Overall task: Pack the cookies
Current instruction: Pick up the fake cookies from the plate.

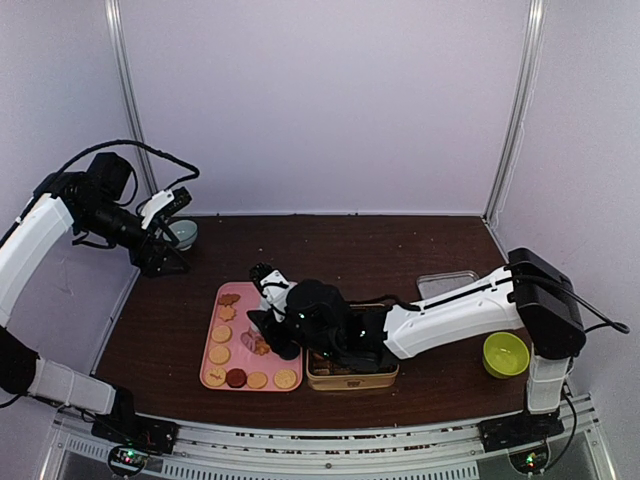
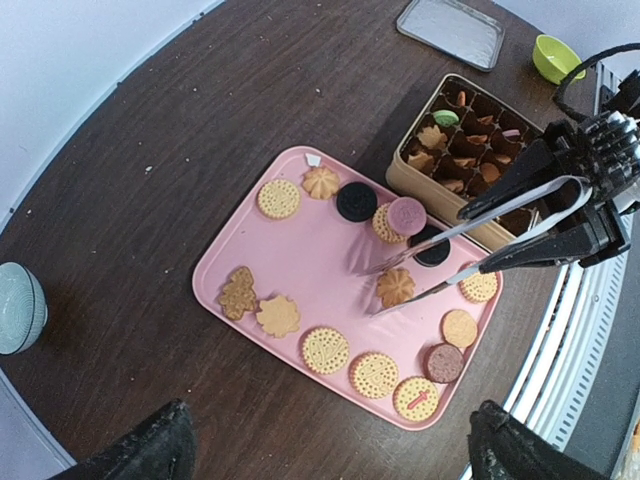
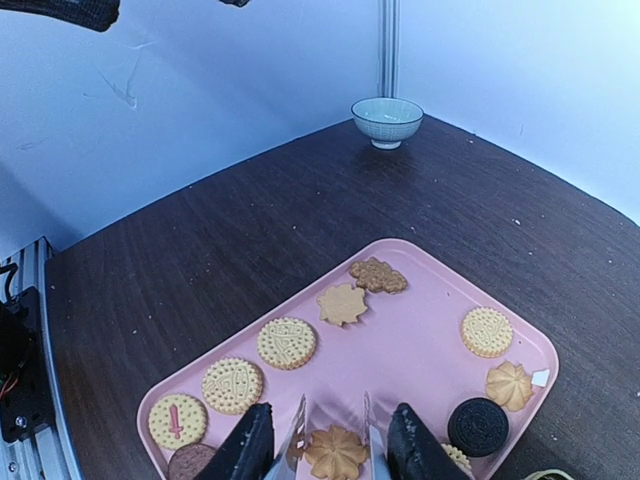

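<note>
While the left claw (image 2: 330, 462) hangs spread wide, the right claw (image 3: 330, 440) pinches one pair of tongs (image 2: 440, 234). Its tips straddle one flower cookie (image 2: 396, 287), among fifteen cookies (image 2: 325, 350) on the pink tray (image 2: 300, 260), beside one box (image 1: 350, 381) on the table (image 2: 200, 120).

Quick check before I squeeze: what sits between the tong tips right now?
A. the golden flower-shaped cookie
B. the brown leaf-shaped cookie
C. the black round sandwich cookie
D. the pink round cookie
A: the right wrist view shows the golden flower-shaped cookie lying on the pink rectangular tray, between the two blades of the metal tongs held in the right pincer.
</note>
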Robot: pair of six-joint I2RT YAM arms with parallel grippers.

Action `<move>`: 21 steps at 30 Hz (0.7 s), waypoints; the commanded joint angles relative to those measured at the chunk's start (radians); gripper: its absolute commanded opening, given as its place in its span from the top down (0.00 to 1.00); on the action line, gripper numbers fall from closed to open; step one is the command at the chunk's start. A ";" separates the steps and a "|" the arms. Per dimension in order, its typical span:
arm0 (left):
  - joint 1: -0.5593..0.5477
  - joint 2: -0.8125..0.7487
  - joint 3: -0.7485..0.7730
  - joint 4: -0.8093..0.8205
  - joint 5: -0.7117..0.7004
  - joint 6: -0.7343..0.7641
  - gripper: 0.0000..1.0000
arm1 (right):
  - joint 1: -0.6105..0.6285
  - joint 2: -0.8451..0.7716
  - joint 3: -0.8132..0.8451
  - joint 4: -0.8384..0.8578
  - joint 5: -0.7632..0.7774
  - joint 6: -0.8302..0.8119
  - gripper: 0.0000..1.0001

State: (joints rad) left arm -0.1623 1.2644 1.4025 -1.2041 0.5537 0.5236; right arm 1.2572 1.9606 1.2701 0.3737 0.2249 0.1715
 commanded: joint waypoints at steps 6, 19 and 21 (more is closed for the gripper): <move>0.017 0.001 0.010 0.014 0.017 -0.007 0.02 | 0.023 -0.040 0.036 -0.136 0.021 -0.070 0.58; 0.028 0.004 0.000 0.014 0.023 -0.005 0.02 | 0.033 -0.036 0.064 -0.174 0.047 -0.053 0.71; 0.030 0.007 0.000 0.014 0.024 -0.004 0.02 | 0.032 -0.041 0.068 -0.174 0.053 -0.053 0.73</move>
State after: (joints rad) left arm -0.1444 1.2644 1.4025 -1.2041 0.5579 0.5236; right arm 1.2850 1.9411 1.3117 0.2543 0.2459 0.1120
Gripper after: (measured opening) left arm 0.977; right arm 0.358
